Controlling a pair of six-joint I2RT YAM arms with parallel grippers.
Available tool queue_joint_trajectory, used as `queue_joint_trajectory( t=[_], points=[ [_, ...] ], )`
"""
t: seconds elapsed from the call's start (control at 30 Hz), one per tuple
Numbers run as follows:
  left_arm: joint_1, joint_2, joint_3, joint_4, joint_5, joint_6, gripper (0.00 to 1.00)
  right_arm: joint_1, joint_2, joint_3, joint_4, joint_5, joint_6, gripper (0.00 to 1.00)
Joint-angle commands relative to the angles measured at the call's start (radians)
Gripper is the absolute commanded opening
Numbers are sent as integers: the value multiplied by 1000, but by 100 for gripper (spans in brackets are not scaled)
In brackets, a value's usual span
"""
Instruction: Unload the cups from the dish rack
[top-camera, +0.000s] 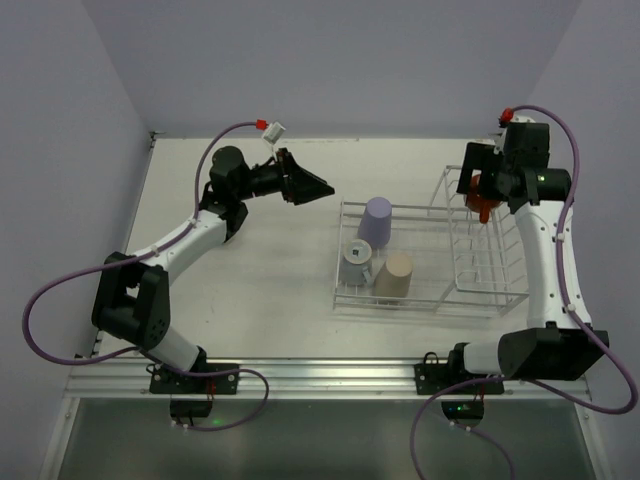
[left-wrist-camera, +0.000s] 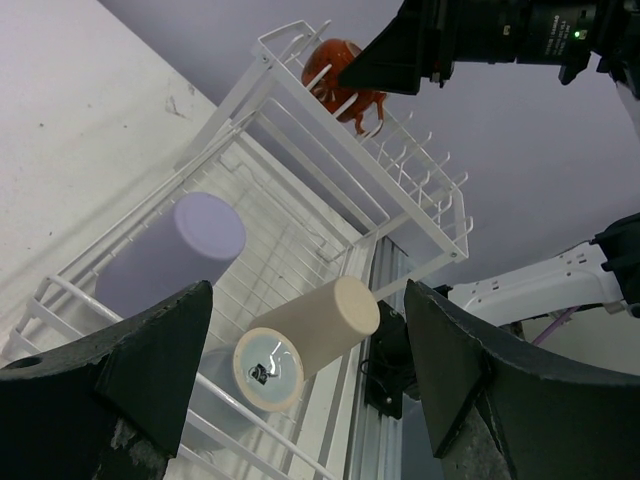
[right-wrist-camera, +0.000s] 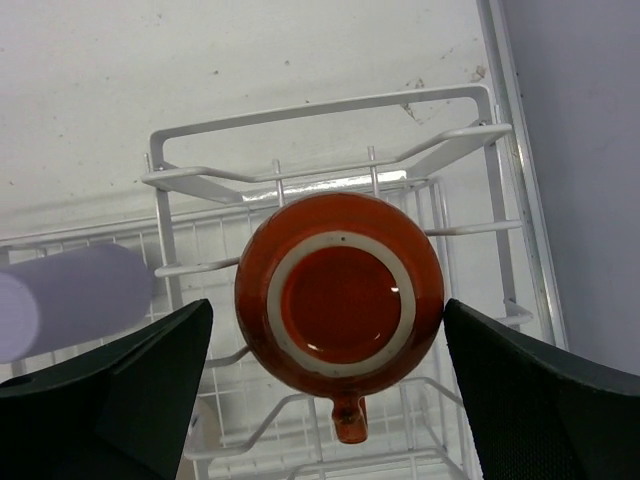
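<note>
The orange-red mug (right-wrist-camera: 340, 290) looks like glazed ceramic: rigid, fairly heavy for its size, slick outside and likely to chip against wire. I judge the sound hold to be across its round body, clear of the small handle (right-wrist-camera: 348, 428) (too stubby to pinch well), lifting straight up off the prongs before moving aside. It sits upside down in the taller basket section of the dish rack (top-camera: 338, 285), toward the far right corner of the surface (top-camera: 250, 290). The right gripper (right-wrist-camera: 325, 320) hangs over it, spread wide, a finger on either side and touching nothing. The left gripper (top-camera: 312, 187), also wide and empty, hovers toward the far middle of the surface, aimed at the low tray. The mug's upturned base is glossy orange-red inside a pale ring. The lavender tumbler (top-camera: 378, 220), beige tumbler (top-camera: 393, 277) and blue-grey cup (top-camera: 357, 262) are in the low tray, nearer the middle.
</note>
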Motion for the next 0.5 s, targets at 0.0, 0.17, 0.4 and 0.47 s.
queue_joint_trajectory(
  t=[0.0, 0.17, 0.4, 0.47],
  points=[
    [-10, -2, 9, 32, 5, 8, 82, 3, -55, 62, -15, -28, 13, 99],
    [-16, -4, 12, 30, 4, 6, 82, 12, -131, 52, -14, 13, 38, 99],
    [-24, -11, 8, 29, 1, 5, 82, 12, -249, -31, -63, -94, 75, 99],
    [-25, -15, 3, 29, -1, 5, 82, 13, -266, -69, -83, -101, 65, 99]
  ],
)
